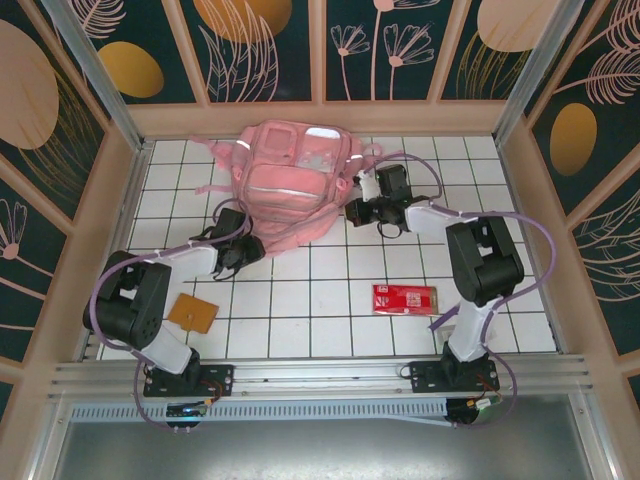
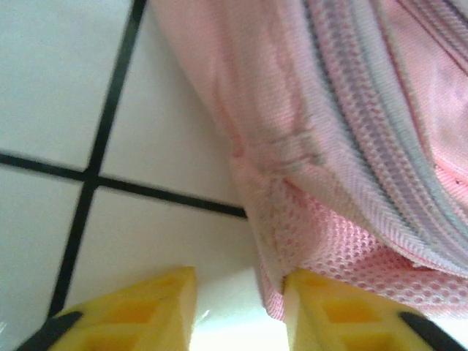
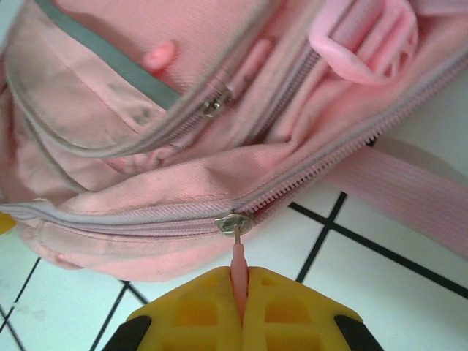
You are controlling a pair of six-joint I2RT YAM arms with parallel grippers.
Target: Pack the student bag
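We are looking down on a white-tiled counter (image 1: 330,320) where the pink backpack (image 1: 290,180) is lying toward the far side, roughly in the middle, with its front pockets facing up. Both arms are reaching in to it, one at each side.

The right gripper (image 3: 243,281) is working at the bag's right side. It is clenching the thin pink zipper pull (image 3: 238,257) between its yellow fingers, which are pressing tight together around it. The pull is running straight from the fingers to a metal slider (image 3: 232,223) on the zip along the bag's edge. Beside that slider a broad pink strap (image 3: 409,190) is trailing across the tiles.

The left gripper (image 2: 240,281) is sitting at the bag's near-left corner. Its fingers are standing apart and gripping nothing, with bare tile showing between them, while the mesh corner (image 2: 322,241) of the bag is brushing against the inner edge of one finger.

Two other things are lying well apart from the bag. A red packet (image 1: 405,298) is resting near the right arm, and a flat brown square (image 1: 192,313) is resting beside the left arm.
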